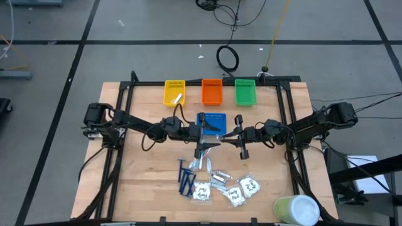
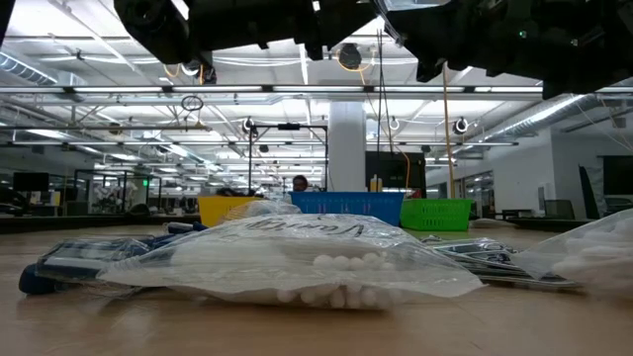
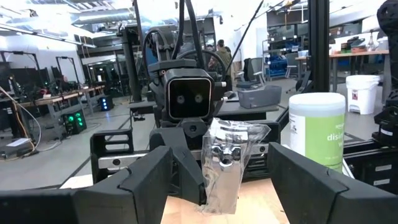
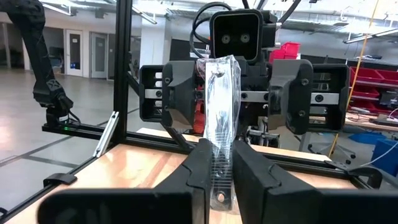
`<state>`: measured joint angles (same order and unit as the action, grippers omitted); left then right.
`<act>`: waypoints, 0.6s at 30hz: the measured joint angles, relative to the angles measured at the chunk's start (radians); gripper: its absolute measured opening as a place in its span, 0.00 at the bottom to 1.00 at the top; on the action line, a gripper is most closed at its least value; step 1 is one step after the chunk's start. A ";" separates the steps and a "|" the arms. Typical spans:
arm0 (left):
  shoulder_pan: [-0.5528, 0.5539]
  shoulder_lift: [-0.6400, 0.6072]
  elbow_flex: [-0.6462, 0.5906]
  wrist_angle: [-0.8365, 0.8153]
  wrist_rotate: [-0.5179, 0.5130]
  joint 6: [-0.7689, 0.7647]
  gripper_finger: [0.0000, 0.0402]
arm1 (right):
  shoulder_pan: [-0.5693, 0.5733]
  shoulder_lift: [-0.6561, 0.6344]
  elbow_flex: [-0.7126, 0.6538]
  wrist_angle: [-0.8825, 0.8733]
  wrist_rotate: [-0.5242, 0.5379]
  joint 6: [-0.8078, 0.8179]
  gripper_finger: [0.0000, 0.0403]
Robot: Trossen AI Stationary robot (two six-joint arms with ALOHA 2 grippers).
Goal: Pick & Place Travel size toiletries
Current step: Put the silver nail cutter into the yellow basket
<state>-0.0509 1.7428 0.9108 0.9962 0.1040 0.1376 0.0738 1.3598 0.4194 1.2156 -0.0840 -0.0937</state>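
Note:
My right gripper (image 4: 217, 152) (image 1: 233, 137) is shut on a small clear silvery packet (image 4: 219, 106) (image 3: 225, 158) above the table's middle, just in front of the blue tray (image 1: 212, 119). My left gripper (image 3: 219, 158) (image 1: 202, 133) faces it, open, one finger on either side of the packet's free end without touching. The other toiletries (image 1: 217, 183) lie in a heap near the table's near edge: dark blue razors (image 1: 185, 179), white sachets (image 1: 242, 190) and silvery packets. In the low view a clear bag of white pieces (image 2: 297, 262) lies flat in front. My right gripper pinches the packet between its two fingers by its lower part, flat faces toward my two wrists. The fingers come level from the table's right side and cross it. The packet stands on end, lifted clear, free end (image 4: 221, 71) pointing up.
Yellow (image 1: 174, 91), orange (image 1: 212, 91) and green (image 1: 245, 91) trays stand in a row along the far edge. A big pale green-and-white cylinder (image 1: 296, 210) (image 3: 317, 127) stands at the near right corner. A black frame (image 1: 129, 94) rims the table.

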 joint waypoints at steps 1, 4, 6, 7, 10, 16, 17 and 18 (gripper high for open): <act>0.000 0.000 0.000 0.000 0.000 0.003 0.62 | 0.000 0.000 0.000 0.000 0.000 0.000 0.08; 0.000 0.000 0.000 0.000 0.000 0.013 0.55 | 0.000 0.000 0.000 0.000 0.000 0.000 0.08; 0.000 0.000 0.000 0.000 0.000 0.015 0.47 | 0.000 0.000 0.000 0.000 0.000 0.000 0.08; 0.000 0.000 0.000 0.000 0.000 0.015 0.42 | 0.000 0.000 0.000 0.000 0.000 0.000 0.08; 0.000 0.000 0.000 0.000 0.000 0.025 0.28 | 0.000 0.000 0.000 0.000 0.000 0.000 0.08; 0.002 0.000 0.000 0.000 0.001 0.045 0.09 | 0.000 -0.002 0.000 -0.015 0.005 0.006 0.12; 0.003 0.000 -0.001 -0.002 0.001 0.043 0.09 | 0.000 -0.002 0.000 -0.020 0.007 0.007 0.14; 0.004 0.000 -0.001 -0.004 0.000 0.040 0.09 | 0.000 -0.002 0.000 -0.026 0.007 0.007 0.15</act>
<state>-0.0472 1.7428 0.9096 0.9927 0.1043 0.1773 0.0734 1.3582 0.4197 1.1893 -0.0765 -0.0863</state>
